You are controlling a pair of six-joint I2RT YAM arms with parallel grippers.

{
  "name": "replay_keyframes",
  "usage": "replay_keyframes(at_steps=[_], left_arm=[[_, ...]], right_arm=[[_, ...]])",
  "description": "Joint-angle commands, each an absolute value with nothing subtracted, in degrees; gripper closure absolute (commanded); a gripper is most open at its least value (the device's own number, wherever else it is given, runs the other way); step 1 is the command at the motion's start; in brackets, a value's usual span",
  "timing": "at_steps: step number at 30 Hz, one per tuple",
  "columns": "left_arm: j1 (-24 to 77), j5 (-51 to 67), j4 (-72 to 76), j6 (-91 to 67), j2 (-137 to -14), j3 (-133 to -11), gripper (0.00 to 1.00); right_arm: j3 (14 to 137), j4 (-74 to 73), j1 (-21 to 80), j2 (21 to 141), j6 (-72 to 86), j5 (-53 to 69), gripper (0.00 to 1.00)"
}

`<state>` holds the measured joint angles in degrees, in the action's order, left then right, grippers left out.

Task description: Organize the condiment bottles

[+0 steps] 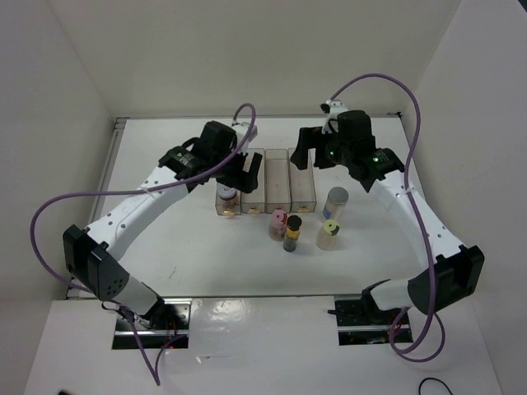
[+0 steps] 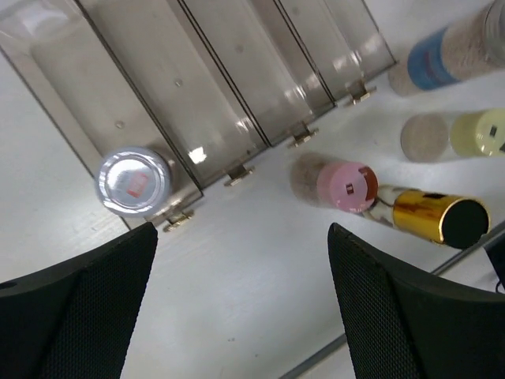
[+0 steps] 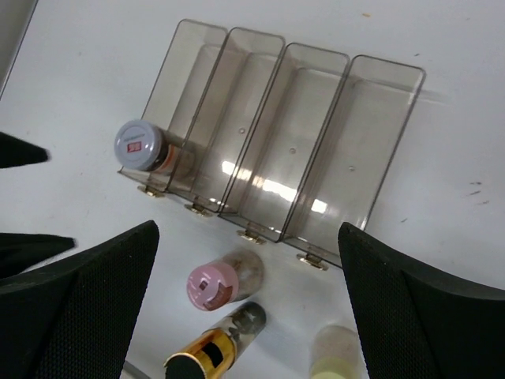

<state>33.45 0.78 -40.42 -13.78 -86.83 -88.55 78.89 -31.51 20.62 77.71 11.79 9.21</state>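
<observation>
Here, on a white table (image 1: 189, 255), four spice jars stand loose in a small cluster just in front of a clear four-slot tray (image 1: 277, 164). Closest to the front edge is the dark jar with a gold cap (image 1: 292, 233). It stands right against the pink-lidded jar (image 1: 278, 220), which is just behind it and to its left. To their right stands the pale jar with a yellow-green lid (image 1: 329, 234). Behind that one is the taller grey-lidded jar (image 1: 336, 200), near the tray's right front corner. Farther back, the jar with a whitish lid (image 2: 132, 180) stands upright in the near end of the tray's leftmost slot. The left gripper (image 2: 243, 233) hangs high above that end of the tray, its black fingers (image 2: 79, 316) spread wide and holding nothing. Farther still, the right gripper (image 3: 248, 229) hovers above the tray's right side, also spread wide and empty.
</observation>
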Motion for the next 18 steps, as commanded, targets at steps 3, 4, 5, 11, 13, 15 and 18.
replay_keyframes(at_steps=[3,4,5,11,13,15,18], left_arm=[[35.6,2.72,-37.97,-16.08,-87.19,-82.62,0.04],[36.12,2.72,-37.36,-16.95,-86.49,-81.31,0.04],[36.65,4.29,-35.87,-17.57,-86.48,-80.78,0.04],[38.58,4.83,-32.09,-18.11,-88.23,-79.72,0.04],[39.99,4.13,-31.55,-18.63,-89.64,-80.85,0.04],[41.65,2.03,-31.55,-18.63,-91.93,-81.73,0.04],[42.19,-0.6,-32.08,-19.77,-93.86,-82.35,0.04]], right_arm=[[76.56,-30.67,24.34,75.32,10.63,11.61,0.02],[76.55,-31.46,24.35,74.71,10.63,10.21,0.02],[75.86,-32.25,24.35,73.84,10.63,8.98,0.02],[74.09,-33.39,24.35,69.09,11.68,1.77,0.02],[73.57,-34.01,24.35,68.55,12.74,0.89,0.02],[72.78,-35.59,24.35,67.94,13.45,-0.52,0.02],[71.2,-35.6,24.35,65.76,14.06,-1.23,0.02]])
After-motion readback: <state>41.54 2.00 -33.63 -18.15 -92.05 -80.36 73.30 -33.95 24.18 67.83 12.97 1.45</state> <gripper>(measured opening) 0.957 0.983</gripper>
